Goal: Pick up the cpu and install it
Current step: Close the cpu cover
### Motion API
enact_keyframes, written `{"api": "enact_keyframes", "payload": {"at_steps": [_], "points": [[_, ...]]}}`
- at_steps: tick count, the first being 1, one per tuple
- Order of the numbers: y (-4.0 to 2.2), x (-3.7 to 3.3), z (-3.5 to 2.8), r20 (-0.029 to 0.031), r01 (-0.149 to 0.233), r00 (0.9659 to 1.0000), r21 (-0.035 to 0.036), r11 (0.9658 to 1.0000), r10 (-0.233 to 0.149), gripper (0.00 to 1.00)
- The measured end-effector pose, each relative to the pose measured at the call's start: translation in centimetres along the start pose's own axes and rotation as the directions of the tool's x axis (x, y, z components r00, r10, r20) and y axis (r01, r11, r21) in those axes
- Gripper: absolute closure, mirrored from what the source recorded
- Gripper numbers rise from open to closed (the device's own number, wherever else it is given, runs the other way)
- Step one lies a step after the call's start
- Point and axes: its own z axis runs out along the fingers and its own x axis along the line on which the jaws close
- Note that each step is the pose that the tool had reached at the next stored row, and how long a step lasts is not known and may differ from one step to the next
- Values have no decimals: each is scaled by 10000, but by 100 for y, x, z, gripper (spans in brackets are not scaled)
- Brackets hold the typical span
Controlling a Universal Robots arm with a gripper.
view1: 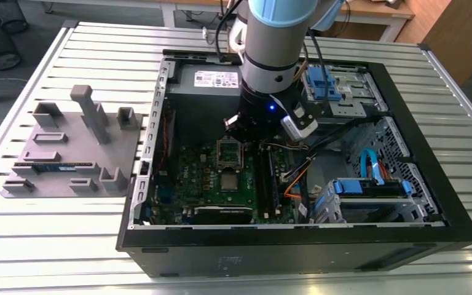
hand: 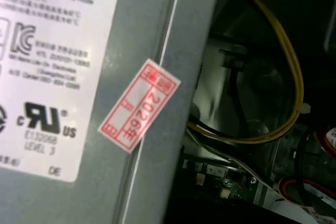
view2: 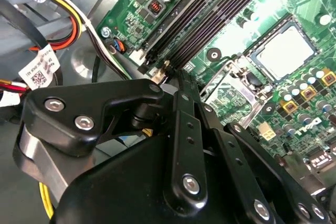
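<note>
"Cpu (view2: 286,51): location, please."

"Lying flat in its socket on the motherboard (view2: 131,19), silvery top up. It sits beyond the claw (view2: 169,72), and the hinged socket frame (view2: 231,85) lies between the two. The exterior view agrees: claw (view1: 246,134), then frame (view1: 229,150), then cpu (view1: 230,180)."

"Claw state?"

"It is pressed together. Its own black linkage crowds the second wrist view, and the arm's wrist covers it from outside. Nothing appears to be carried."

"Step in hand?"

"My judgement is that the chip is placed but not secured. The frame is swung up off the socket, so installation looks late but unfinished."

"What does further work call for?"

"A small, accurate motion close to the frame and no sideways load on the chip. It also needs clearance from the cable bundle (view2: 79,24) beside the claw."

"Anything obscured?"

"Full seating of the chip cannot be confirmed. The frame's lever is hard to make out among the board parts. The first wrist view gives the grey power supply wall (hand: 173,145), a red sticker (hand: 139,106) and a yellow wire (hand: 294,77)."
</note>
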Motion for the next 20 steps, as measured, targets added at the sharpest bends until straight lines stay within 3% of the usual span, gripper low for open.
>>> {"api": "enact_keyframes", "payload": {"at_steps": [3, 20], "points": [[3, 0, 5, 0, 212, 9998, -1, 9998, -212, 89], [6, -1, -10, 8, 267, 9996, -24, 9996, -267, 89]]}}
